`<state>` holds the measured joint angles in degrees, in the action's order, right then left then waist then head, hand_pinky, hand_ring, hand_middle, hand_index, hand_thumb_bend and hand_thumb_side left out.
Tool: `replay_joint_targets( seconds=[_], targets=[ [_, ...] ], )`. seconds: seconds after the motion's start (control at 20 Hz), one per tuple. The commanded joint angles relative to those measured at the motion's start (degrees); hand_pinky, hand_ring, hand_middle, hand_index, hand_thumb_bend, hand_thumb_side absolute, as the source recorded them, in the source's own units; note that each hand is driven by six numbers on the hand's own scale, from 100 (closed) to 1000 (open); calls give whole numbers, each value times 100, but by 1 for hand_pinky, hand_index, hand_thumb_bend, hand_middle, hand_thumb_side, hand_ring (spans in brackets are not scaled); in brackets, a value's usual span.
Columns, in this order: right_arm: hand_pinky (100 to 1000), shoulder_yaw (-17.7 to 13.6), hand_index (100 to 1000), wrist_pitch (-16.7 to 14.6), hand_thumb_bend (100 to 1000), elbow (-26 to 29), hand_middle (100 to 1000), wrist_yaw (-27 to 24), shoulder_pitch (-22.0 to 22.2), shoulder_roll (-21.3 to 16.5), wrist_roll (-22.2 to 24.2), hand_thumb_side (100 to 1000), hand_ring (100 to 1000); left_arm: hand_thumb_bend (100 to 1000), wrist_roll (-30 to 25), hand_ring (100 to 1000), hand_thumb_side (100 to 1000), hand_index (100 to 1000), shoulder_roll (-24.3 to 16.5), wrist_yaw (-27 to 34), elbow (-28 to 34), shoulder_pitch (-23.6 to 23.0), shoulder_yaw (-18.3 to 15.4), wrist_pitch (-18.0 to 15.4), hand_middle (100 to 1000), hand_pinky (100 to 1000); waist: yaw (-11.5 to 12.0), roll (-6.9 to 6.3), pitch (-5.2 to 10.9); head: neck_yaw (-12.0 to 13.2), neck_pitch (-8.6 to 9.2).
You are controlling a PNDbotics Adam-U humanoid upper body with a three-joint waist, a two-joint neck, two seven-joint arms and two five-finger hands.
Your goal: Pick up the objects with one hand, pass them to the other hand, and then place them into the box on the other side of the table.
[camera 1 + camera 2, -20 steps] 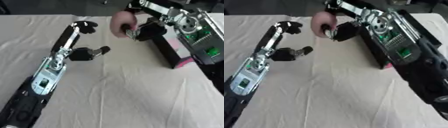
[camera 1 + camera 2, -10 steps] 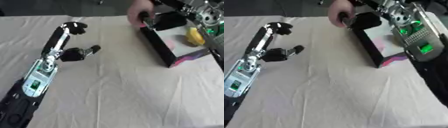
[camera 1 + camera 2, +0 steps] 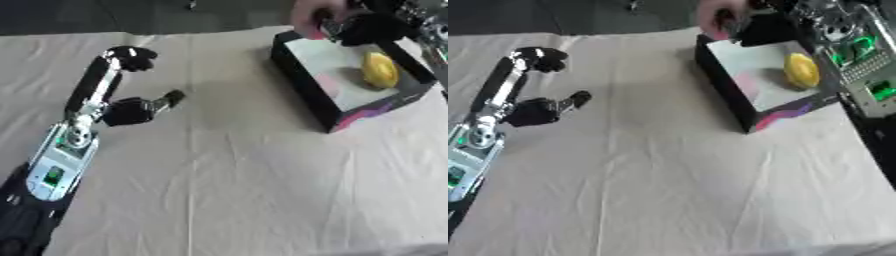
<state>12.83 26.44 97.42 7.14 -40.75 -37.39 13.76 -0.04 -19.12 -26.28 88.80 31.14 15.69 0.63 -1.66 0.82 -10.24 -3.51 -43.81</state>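
Note:
A black box (image 3: 302, 75) with a pale floor stands at the right of the table, and a yellow oval object (image 3: 381, 70) lies inside it. My right hand (image 3: 367, 27) comes in from the top right and hovers over the box's far left corner. It is shut on a pink rounded object (image 3: 712, 15), which juts out past the box's far edge. My left hand (image 3: 109, 85) lies at the left over the cloth, holding nothing, its fingertips (image 3: 131, 56) bent and its thumb (image 3: 166, 99) sticking out to the right.
A cream cloth (image 3: 227, 190) with creases covers the table. My right arm's silver housing with green lights (image 3: 859, 55) lies along the box's right side. The dark floor beyond the table runs across the top.
The camera has swung, so the whole picture has shifted. My right hand has carried the pink object from left of the box to above its far left corner. The left hand keeps its pose.

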Motion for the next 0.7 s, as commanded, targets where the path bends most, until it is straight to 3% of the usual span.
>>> replay_joint_targets(
  seconds=[0.05, 0.35, 0.7],
  targets=[
    [923, -199, 698, -23, 100, -134, 510, -77, -3, -313, -224, 221, 775, 635, 28, 664, 514, 764, -133, 42, 150, 42, -74, 9, 589, 734, -2, -24, 180, -86, -31],
    [925, -296, 714, -51, 100, -691, 525, -50, 114, -361, -583, 218, 779, 633, 36, 663, 516, 759, -111, 62, 164, 40, -77, 18, 587, 734, 11, -31, 176, -204, -30],
    [926, -309, 720, -166, 100, -1467, 529, -18, 176, -294, -936, 214, 781, 632, 37, 663, 518, 758, -99, 65, 175, 43, -73, 24, 588, 734, 46, -48, 168, -398, 119]
  ],
)
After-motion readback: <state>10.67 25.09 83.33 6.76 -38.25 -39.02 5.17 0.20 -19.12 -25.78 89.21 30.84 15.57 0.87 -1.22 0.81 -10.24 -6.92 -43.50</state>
